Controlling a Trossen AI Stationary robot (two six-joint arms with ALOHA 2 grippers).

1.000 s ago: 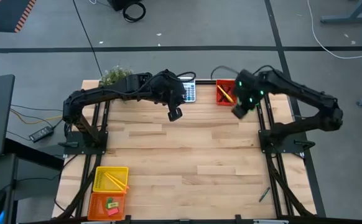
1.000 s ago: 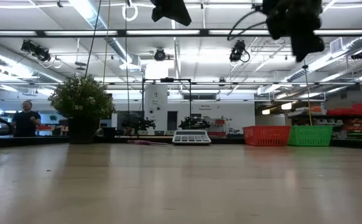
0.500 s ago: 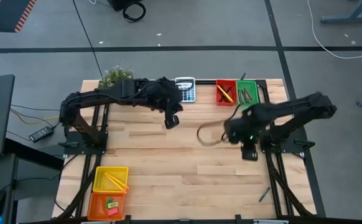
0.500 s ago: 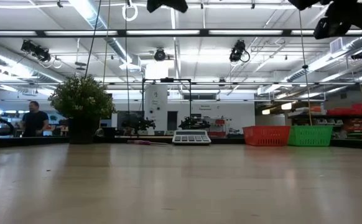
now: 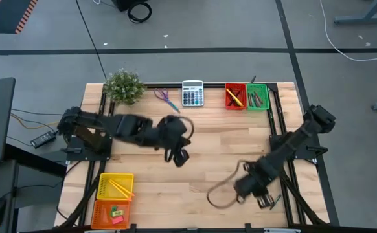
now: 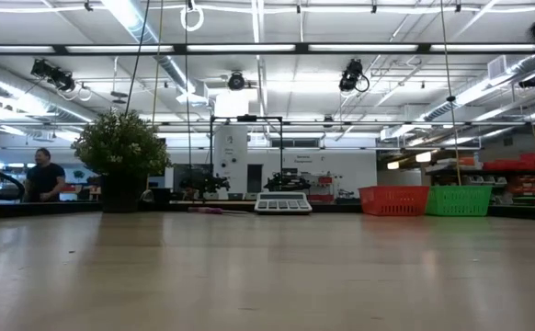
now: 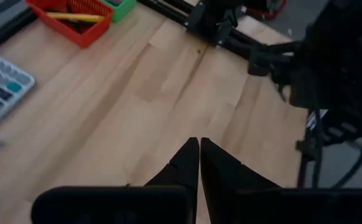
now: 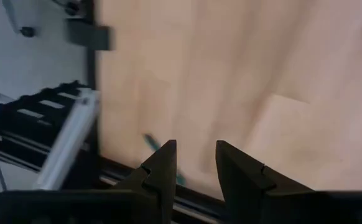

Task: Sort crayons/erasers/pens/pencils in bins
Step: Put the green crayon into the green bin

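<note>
My right pincer (image 8: 194, 148) hangs with fingers apart and empty near the bench's (image 5: 195, 155) edge, by a thin dark pen (image 8: 150, 142) — light, stiff, apt to roll, so I'd pinch mid-shaft. My left pincer (image 7: 198, 143) is together, mid-bench.

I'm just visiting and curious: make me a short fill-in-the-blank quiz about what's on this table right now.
1. The red bin stands beside the ____ bin.
2. The yellow bin holds long orange ____.
3. The calculator sits between the red bin and the purple ____.
4. The left gripper has its fingers ____.

Missing words: green; pencils; scissors; shut
</note>
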